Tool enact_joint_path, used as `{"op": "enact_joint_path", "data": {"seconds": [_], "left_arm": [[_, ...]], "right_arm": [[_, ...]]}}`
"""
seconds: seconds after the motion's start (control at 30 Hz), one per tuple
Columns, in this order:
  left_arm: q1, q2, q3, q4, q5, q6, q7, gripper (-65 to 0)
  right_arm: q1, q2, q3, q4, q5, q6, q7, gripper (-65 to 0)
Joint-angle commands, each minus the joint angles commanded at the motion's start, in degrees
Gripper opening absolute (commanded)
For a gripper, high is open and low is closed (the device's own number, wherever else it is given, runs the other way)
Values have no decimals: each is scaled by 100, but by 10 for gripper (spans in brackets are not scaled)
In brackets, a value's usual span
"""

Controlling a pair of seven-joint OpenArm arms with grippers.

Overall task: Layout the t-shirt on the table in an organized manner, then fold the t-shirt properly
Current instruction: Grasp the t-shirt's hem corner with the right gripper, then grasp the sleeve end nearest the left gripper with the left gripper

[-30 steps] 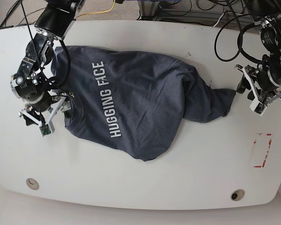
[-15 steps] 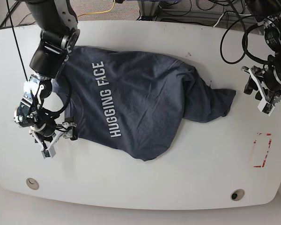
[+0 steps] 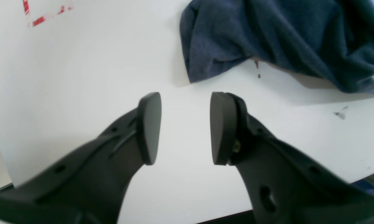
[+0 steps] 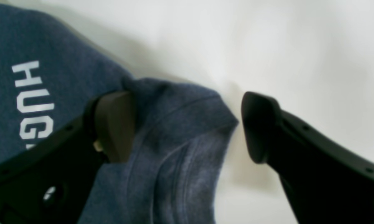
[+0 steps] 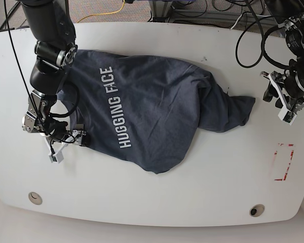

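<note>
**Both grippers spread, shirt still a lump**

Fingers [image 4: 115, 124] on the right gripper [image 4: 187, 127] are spread wide and straddle a hemmed edge of the dark navy-grey cotton t-shirt [image 5: 152, 111]. One pad sits on the fabric beside the white "HUG" lettering [image 4: 31, 99], the other hangs over bare table, so nothing is pinched. The left gripper [image 3: 185, 127] is parted too, with nothing in it, hovering over the smooth white tabletop [image 5: 202, 187] just short of the shirt's bunched end. The shirt lies rumpled across the middle of the table, "HUGGING FACE" facing up. A red rectangular tape mark [image 5: 283, 162] sits near the left arm's side.
</note>
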Motion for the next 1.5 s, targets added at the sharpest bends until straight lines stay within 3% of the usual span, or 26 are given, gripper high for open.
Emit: {"op": "enact_joint_path", "data": {"seconds": [0.4, 0.47, 0.77, 0.9, 1.27, 1.5], "left_arm": [[-9, 0, 0, 0, 0, 0, 0, -408], [-9, 0, 0, 0, 0, 0, 0, -408], [-9, 0, -18, -35, 35, 0, -22, -408], [-53, 0, -18, -308, 35, 0, -110, -408], [-923, 0, -273, -2145, 18, 215, -189, -408], [-1451, -53, 211, -3437, 35, 295, -831, -408]], "right_arm": [[-290, -255, -466, 18, 26, 0, 18, -151], [-299, -264, -466, 18, 26, 0, 26, -174], [-334, -273, -475, 18, 26, 0, 35, -509], [-334, -264, -484, 18, 26, 0, 35, -577], [-343, -246, -484, 18, 26, 0, 26, -582], [-352, -237, -475, 18, 26, 0, 26, -582]]}}
